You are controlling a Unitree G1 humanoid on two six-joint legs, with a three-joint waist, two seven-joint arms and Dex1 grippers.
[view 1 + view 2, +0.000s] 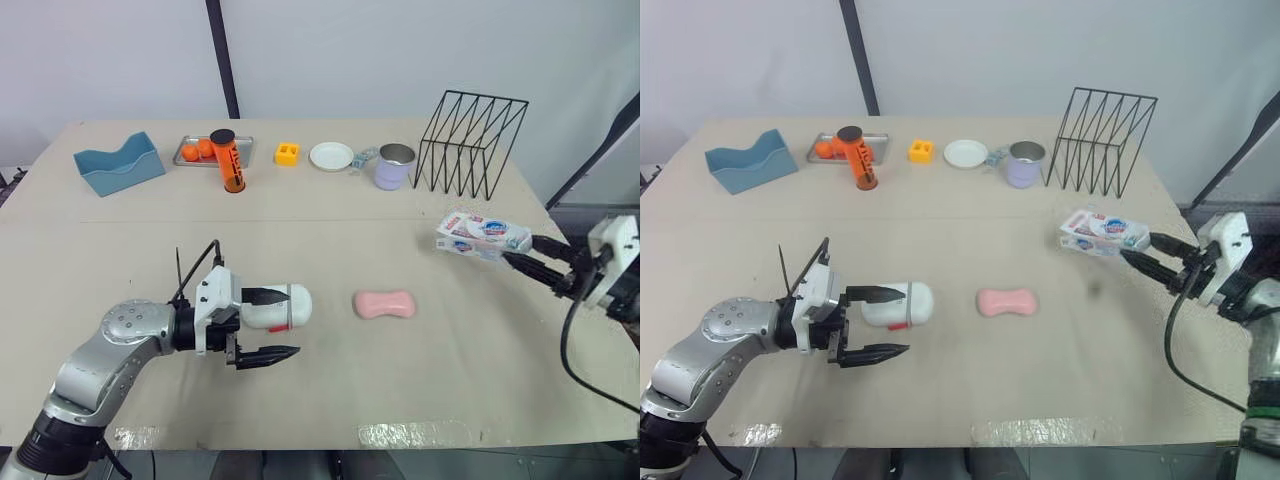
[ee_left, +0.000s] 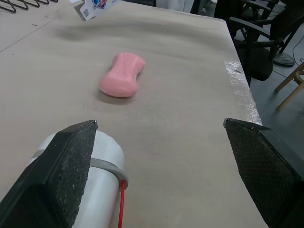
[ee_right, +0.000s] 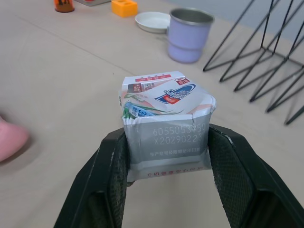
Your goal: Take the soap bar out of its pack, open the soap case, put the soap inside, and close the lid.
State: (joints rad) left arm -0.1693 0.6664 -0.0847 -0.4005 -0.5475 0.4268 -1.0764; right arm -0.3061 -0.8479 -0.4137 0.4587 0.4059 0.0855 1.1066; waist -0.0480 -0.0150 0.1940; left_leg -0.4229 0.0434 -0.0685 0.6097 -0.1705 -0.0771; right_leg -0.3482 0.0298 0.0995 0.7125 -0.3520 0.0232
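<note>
The pink soap bar [image 1: 384,304] lies bare on the table, right of centre. A white soap case [image 1: 276,307] with a red strip lies on its side to the left of it. My left gripper [image 1: 268,326] is open beside the case, one finger [image 1: 264,296] resting over the case, the other finger [image 1: 270,355] on the near side. The soap pack [image 1: 483,235], white with blue print, hangs above the table at the right with my right gripper [image 1: 520,254] shut on its end. In the right wrist view the pack [image 3: 164,124] sits squeezed between both fingers.
Along the far edge stand a blue holder [image 1: 118,163], a metal tray [image 1: 190,151] with orange fruit, an orange bottle [image 1: 228,160], a yellow block [image 1: 287,154], a white dish [image 1: 331,156], a lilac mug [image 1: 395,166] and a black wire rack [image 1: 470,145].
</note>
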